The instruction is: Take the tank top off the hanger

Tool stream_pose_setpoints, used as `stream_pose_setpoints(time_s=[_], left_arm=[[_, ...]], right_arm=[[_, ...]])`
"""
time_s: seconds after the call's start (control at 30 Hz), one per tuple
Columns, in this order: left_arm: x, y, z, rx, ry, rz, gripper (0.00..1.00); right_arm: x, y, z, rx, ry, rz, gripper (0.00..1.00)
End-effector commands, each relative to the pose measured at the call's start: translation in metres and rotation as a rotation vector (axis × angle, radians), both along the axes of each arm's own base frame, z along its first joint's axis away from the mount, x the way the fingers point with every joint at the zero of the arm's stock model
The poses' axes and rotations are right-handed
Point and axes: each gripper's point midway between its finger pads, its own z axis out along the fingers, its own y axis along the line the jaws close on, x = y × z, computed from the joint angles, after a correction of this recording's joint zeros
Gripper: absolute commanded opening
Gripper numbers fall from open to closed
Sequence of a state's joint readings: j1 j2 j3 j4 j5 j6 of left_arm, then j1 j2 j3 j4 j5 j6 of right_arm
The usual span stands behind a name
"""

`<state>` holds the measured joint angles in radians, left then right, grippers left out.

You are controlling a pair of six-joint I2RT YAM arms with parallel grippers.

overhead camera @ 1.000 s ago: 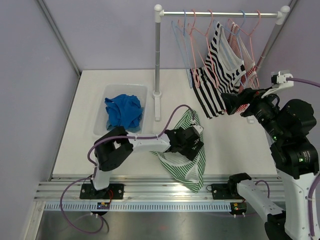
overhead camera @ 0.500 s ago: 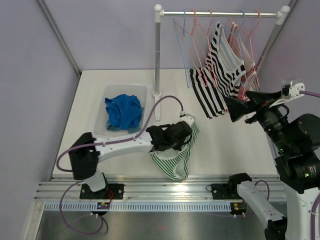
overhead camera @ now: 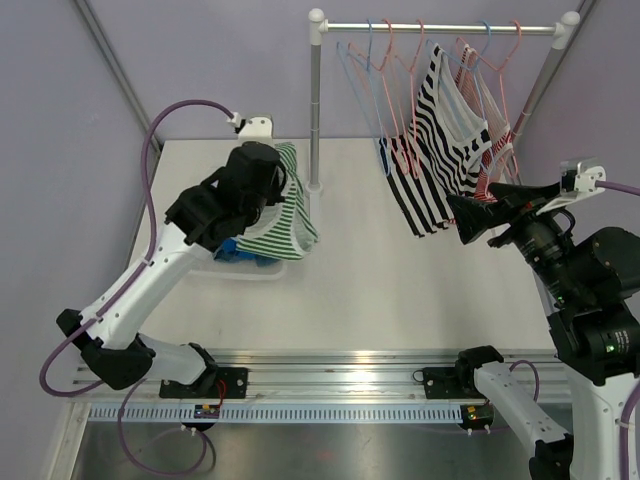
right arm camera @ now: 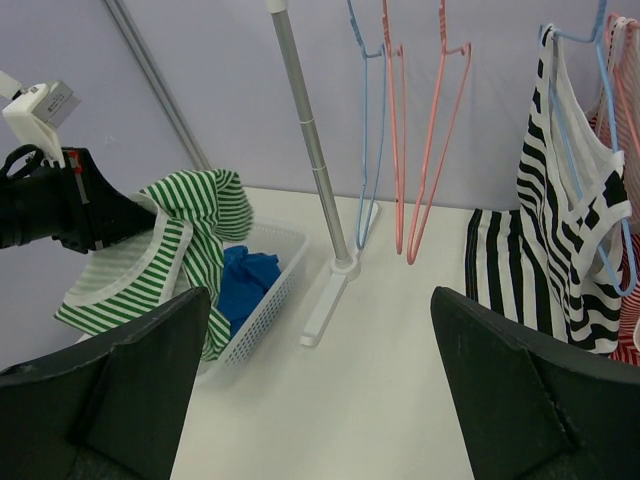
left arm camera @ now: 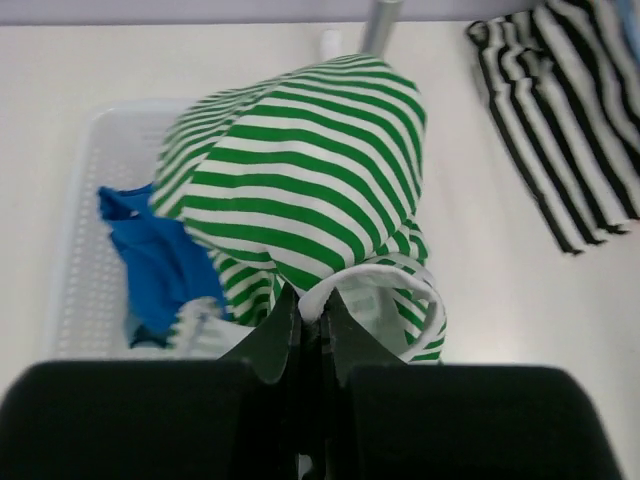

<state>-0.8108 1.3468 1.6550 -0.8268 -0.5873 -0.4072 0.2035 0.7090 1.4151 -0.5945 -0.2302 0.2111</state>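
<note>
Green-striped top (left arm camera: 300, 180) now above mesh basket (left arm camera: 80, 280)

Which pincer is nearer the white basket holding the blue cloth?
Left. The left pincer hangs over the basket, shut on the green striped top; the right pincer, open, sits across the table by the rack.

One green top (overhead camera: 283, 226), one basket (left arm camera: 76, 232), one rack (overhead camera: 315, 100)

Light: bright, even, probably from overhead; the white table (overhead camera: 450, 270) looks nearly washed out.
Shadows: soft, faint beneath the green striped top (overhead camera: 285, 228).
Glare: pale streak on the metal rail (overhead camera: 350, 378).
Focus: left fingers (left arm camera: 268, 345) and right fingers (right arm camera: 520, 390) are dark, blurred, the scene behind the left ones blurred too, behind the right ones clear; overhead view is sharp.
</note>
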Motion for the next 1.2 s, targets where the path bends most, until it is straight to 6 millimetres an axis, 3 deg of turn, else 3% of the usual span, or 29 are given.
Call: stream_pose_setpoints(time_s=[0.0,0.2,0.27,0.37,0.43,0.57,0.6,0.63,0.7,0.73,0.77,0.8,0.93,0.97,1.07,1.1,1.17], left_arm=[[0.016,0.037,0.005,0.037,0.032,0.057,0.0],[0.048,0.06,0.003,-0.005,0.103,0.047,0.0],[0.053,0.054,0.006,-0.051,0.126,-0.016,0.0],[0.067,0.062,-0.004,-0.107,0.178,-0.041,0.0],[0.08,0.075,-0.02,-0.111,0.227,-0.014,0.0],[0.099,0.108,-0.074,-0.059,0.385,0.092,0.0],[0.105,0.125,-0.081,-0.026,0.399,0.145,0.0],[0.114,0.135,-0.102,0.01,0.445,0.182,0.0],[0.125,0.144,-0.119,0.049,0.477,0.213,0.0],[0.13,0.141,-0.125,0.056,0.486,0.193,0.0],[0.136,0.131,-0.145,0.04,0.538,0.152,0.0],[0.139,0.125,-0.153,0.031,0.549,0.134,0.0],[0.14,0.113,-0.216,0.068,0.666,0.122,0.0],[0.137,0.109,-0.24,0.085,0.724,0.12,0.0],[0.124,0.112,-0.284,0.13,0.843,0.16,0.0],[0.119,0.114,-0.309,0.142,0.898,0.181,0.0],[0.11,0.115,-0.333,0.157,0.954,0.195,0.0]], right_arm=[[-0.007,0.0,0.019,0.02,-0.069,0.011,1.0],[-0.007,0.001,0.016,0.019,-0.07,0.013,0.99],[-0.007,0.001,0.015,0.013,-0.068,0.014,0.99],[-0.006,0.001,0.013,0.013,-0.068,0.014,0.99],[-0.006,0.002,0.012,0.012,-0.07,0.019,1.0],[-0.004,0.003,0.01,0.01,-0.066,0.025,1.0],[-0.004,0.004,0.011,0.009,-0.068,0.026,0.99],[-0.004,0.004,0.01,0.01,-0.067,0.028,1.0],[-0.003,0.005,0.01,0.008,-0.069,0.034,1.0],[-0.002,0.005,0.008,0.009,-0.067,0.034,0.99],[-0.001,0.006,0.006,0.009,-0.062,0.037,0.99],[0.001,0.006,0.006,0.011,-0.063,0.036,1.0],[0.008,0.008,0.001,0.01,-0.041,0.038,0.99],[0.013,0.005,-0.001,0.008,-0.026,0.016,0.99],[0.031,-0.005,-0.012,0.001,0.061,-0.067,0.99],[0.037,-0.011,-0.014,-0.001,0.081,-0.106,1.0],[0.043,-0.012,-0.018,-0.013,0.12,-0.122,0.99]])
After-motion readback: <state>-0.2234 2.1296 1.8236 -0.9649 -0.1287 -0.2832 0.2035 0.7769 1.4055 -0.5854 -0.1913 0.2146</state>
